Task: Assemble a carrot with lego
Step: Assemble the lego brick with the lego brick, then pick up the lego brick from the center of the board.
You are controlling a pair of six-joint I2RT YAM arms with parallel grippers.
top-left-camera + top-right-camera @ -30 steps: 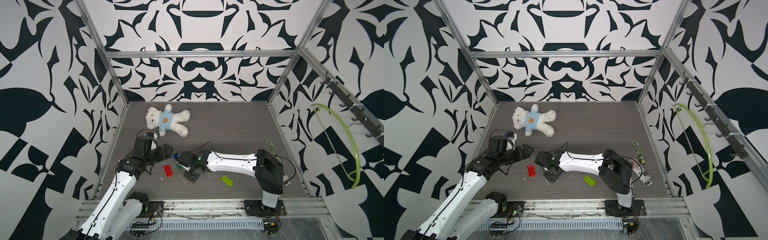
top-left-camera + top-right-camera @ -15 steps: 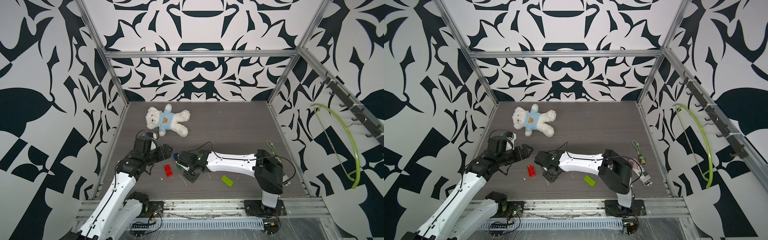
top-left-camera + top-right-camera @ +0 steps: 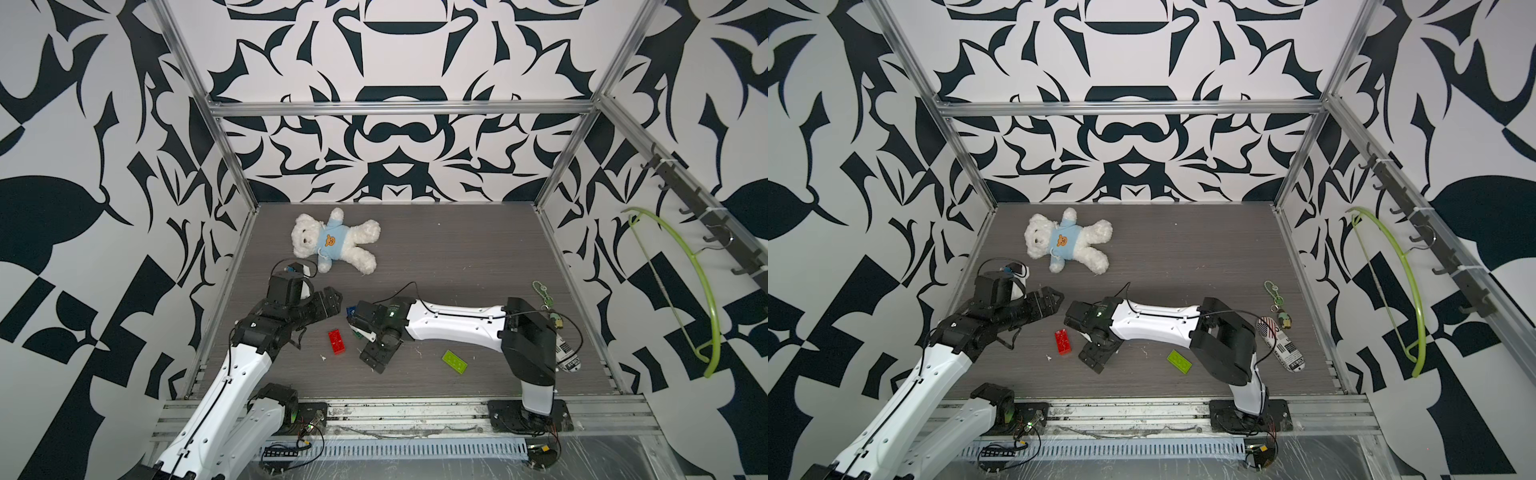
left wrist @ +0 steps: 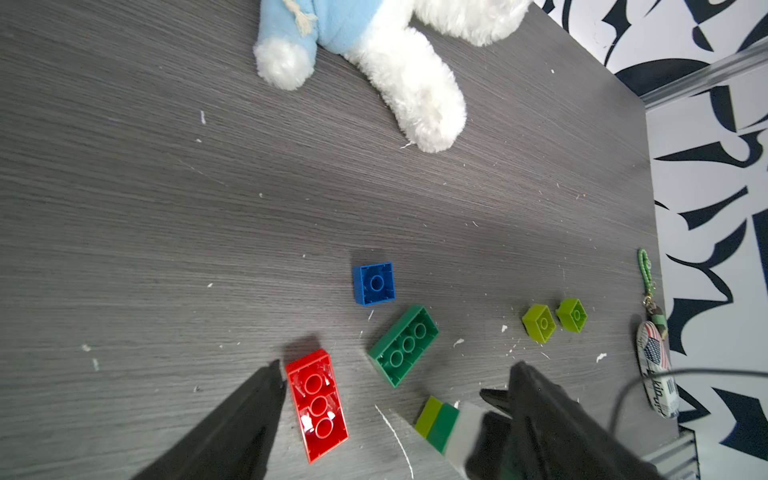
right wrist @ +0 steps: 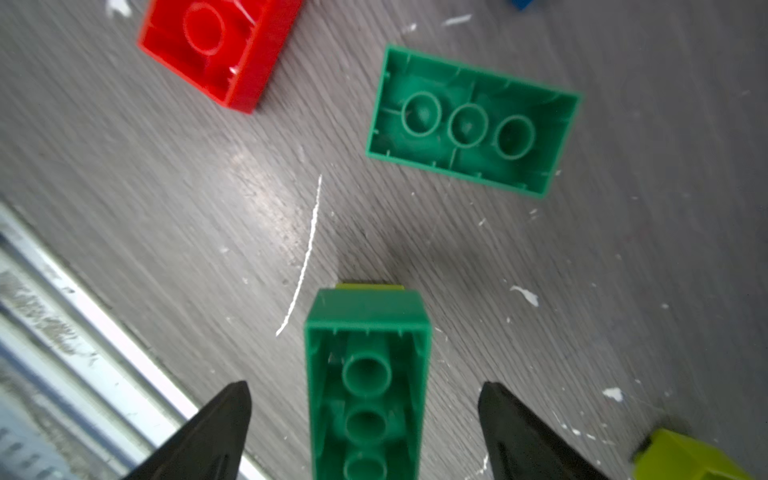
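Right wrist view shows right jaws wide around a just-released green brick (image 5: 365,374); left jaws spread, empty.

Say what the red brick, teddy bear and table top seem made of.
The red brick: hard moulded plastic, glossy; bright glints, crisp hollow tubes. The teddy bear: soft white plush with a light blue fleece-like top; fuzzy outline. The table top: probably wood-grain laminate, dark grey, low sheen; fine straight streaks.

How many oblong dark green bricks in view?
2: a loose green brick beside the red brick; a second green brick inside the open right gripper. More may be hidden.
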